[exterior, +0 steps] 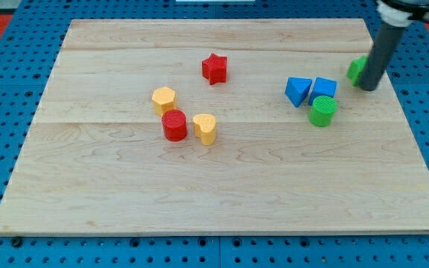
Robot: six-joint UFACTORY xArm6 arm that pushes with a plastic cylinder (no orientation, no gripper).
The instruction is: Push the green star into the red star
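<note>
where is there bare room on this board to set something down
Free: the whole strip along the view's bottom, below the red cylinder and yellow heart; also the top left, left of the red star. Crowded: around the blue blocks, green cylinder and my tip.

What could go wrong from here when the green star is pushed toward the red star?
1. My tip stands at the right side of the green star, near the board's right edge; a poor angle could slide it off.
2. The blue blocks and green cylinder lie near the path to the red star and may get bumped.
</note>
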